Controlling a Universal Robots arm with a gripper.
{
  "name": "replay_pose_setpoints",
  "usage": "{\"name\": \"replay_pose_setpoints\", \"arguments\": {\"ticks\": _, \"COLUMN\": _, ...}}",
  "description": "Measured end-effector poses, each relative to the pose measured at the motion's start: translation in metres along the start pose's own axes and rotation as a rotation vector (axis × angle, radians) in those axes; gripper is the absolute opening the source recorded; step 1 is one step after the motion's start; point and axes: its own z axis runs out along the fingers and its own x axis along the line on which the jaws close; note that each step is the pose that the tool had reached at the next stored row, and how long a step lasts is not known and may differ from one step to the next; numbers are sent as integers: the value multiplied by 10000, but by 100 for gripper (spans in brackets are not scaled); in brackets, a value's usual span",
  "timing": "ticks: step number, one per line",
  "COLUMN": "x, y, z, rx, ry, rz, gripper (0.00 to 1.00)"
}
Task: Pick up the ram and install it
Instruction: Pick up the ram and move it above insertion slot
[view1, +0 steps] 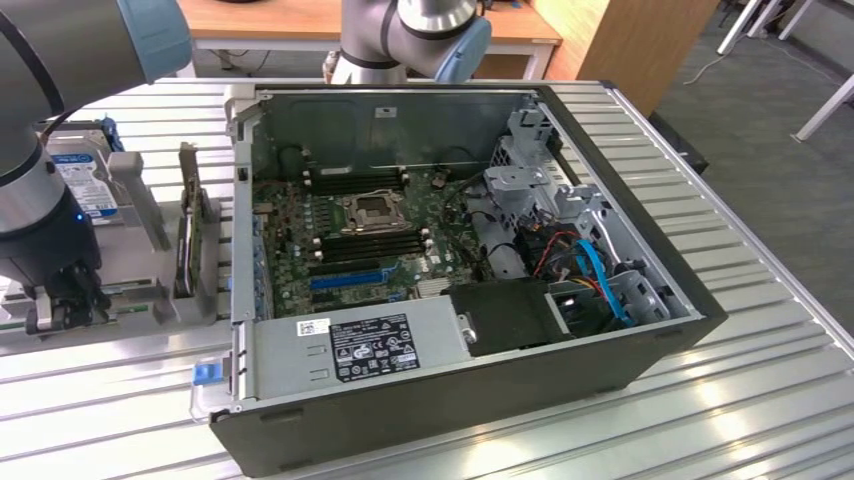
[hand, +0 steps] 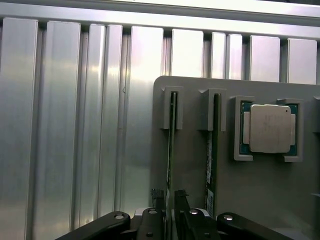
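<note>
The ram (hand: 171, 145) is a thin green stick standing on edge in a slot of the grey holder (hand: 192, 165). A second stick (hand: 212, 150) stands in the neighbouring slot. My gripper (hand: 170, 196) is down over the first stick, with one black finger (hand: 159, 200) on each side of its middle. The jaws stand narrow but slightly apart from the board. In the exterior view the gripper (view1: 60, 305) hangs low over the holder (view1: 140, 300), at that view's left of the open computer case (view1: 467, 330).
A silver processor chip (hand: 270, 129) lies in a pocket of the holder. A dark card (view1: 194, 235) and a hard drive (view1: 74, 180) stand on the holder by the case. The motherboard's black memory slots (view1: 374, 240) lie inside the case. The ribbed metal table (view1: 747, 400) surrounds everything.
</note>
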Motion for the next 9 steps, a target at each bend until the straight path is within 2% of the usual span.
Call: {"name": "replay_pose_setpoints", "arguments": {"ticks": 9, "x": 2, "y": 1, "z": 0, "rx": 0, "ry": 0, "rz": 2, "gripper": 23}}
